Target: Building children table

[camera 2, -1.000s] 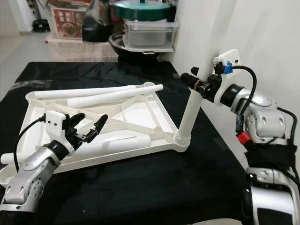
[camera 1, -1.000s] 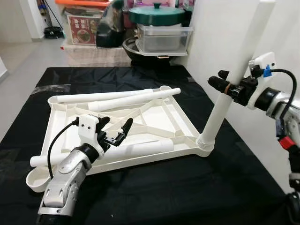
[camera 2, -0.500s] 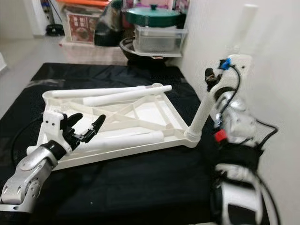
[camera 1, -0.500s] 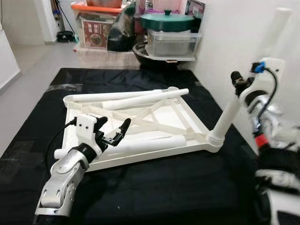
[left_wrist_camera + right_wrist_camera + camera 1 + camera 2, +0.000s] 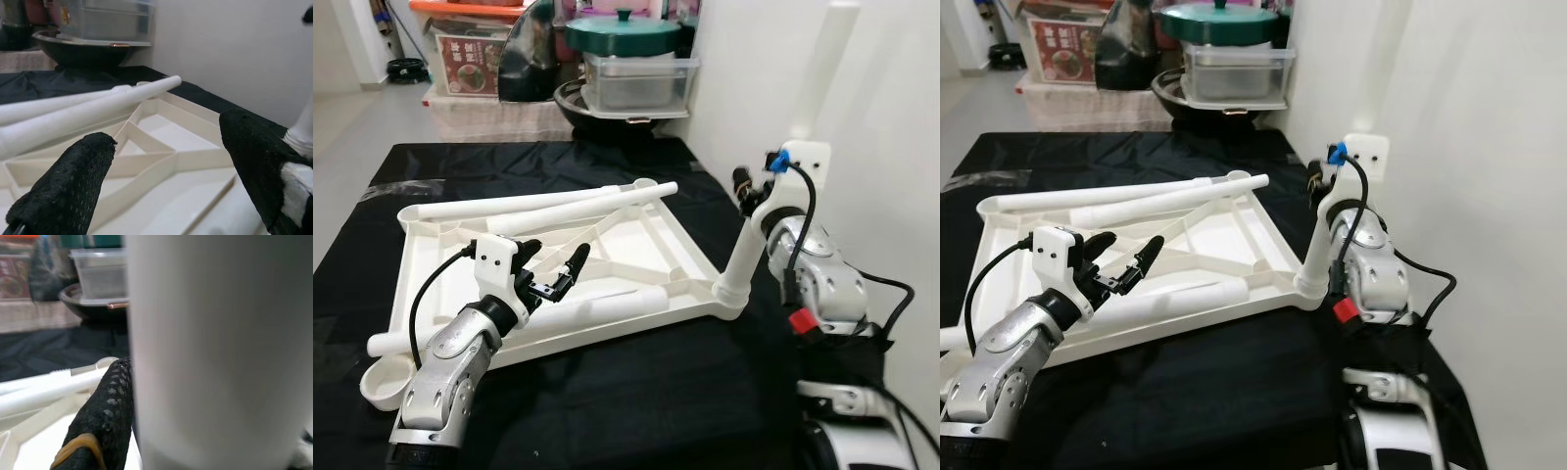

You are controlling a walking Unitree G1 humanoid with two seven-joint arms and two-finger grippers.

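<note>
White plastic tabletop (image 5: 636, 245), lying underside up on the black-draped surface (image 5: 636, 392), is what you are fitting with legs. One leg (image 5: 781, 186) already stands in the corner socket (image 5: 728, 297) at about four o'clock of the tabletop, leaning away toward one o'clock instead of standing straight. Your right end effector (image 5: 751, 186) is pinched around this leg partway up its length; the right wrist view has the pale tube pressed against a black finger (image 5: 105, 421).

My reading is that the step in hand is seating this first leg. Your next move likely calls for bringing the tube upright and pushing or twisting it down into the socket until it stands square, then letting go.

Your left end effector (image 5: 553, 271) hovers with its fingers spread, holding nothing, just above a loose leg (image 5: 597, 310) lying along the near side of the tabletop, at six o'clock. Two more loose legs (image 5: 568, 206) rest across the far edge, at twelve o'clock. Beyond the surface sit a green-lidded pot (image 5: 625, 29) and clear storage boxes (image 5: 636, 83).
</note>
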